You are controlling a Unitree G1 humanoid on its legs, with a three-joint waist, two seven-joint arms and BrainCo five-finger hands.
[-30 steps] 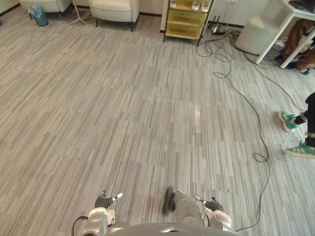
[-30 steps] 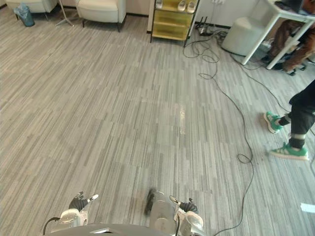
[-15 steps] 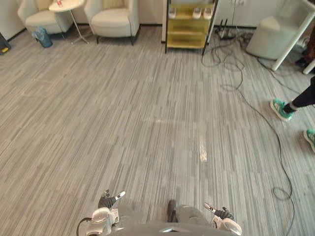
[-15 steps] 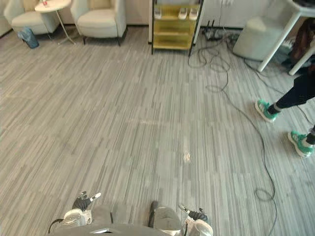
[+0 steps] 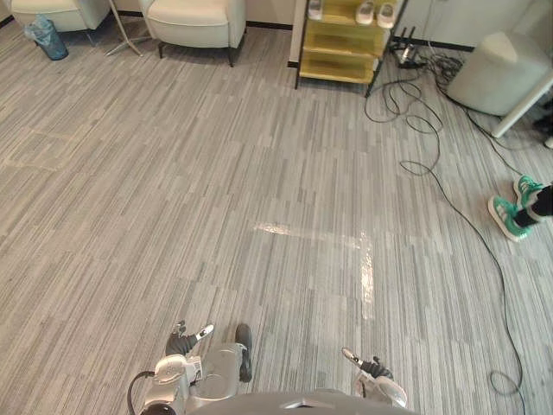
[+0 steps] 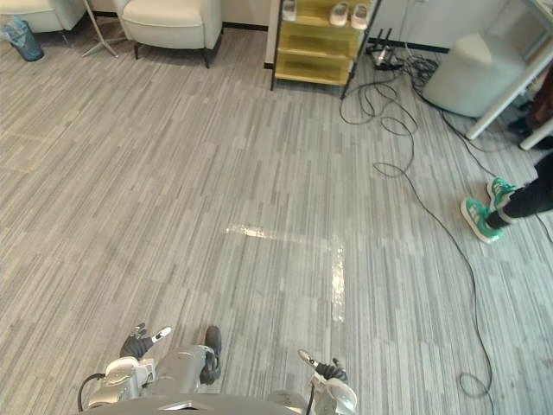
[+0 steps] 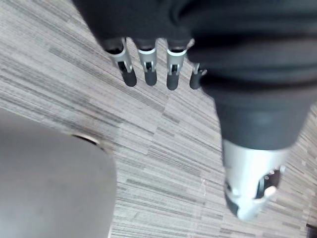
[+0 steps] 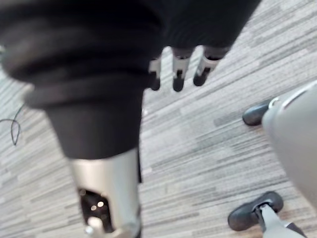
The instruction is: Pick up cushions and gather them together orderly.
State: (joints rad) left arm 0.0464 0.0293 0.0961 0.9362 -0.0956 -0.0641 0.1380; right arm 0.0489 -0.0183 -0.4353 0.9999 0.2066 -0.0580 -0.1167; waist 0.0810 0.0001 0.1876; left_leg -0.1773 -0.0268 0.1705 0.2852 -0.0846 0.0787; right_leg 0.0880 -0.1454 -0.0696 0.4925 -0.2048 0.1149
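The camera has swung with the robot's walk; the person's green shoes (image 5: 511,214) now stand close together. Cushions — where they lie and how they point I cannot tell; likely soft and light, best gripped at opposite edges. Left hand (image 5: 184,342) and right hand (image 5: 373,370) hang empty, fingers straight, above the floor (image 5: 259,173).

At the far wall, armchair (image 5: 194,17) stands left of shelf (image 5: 341,52), pouf (image 5: 499,73) right.

No readable text anywhere (nor any numbers).
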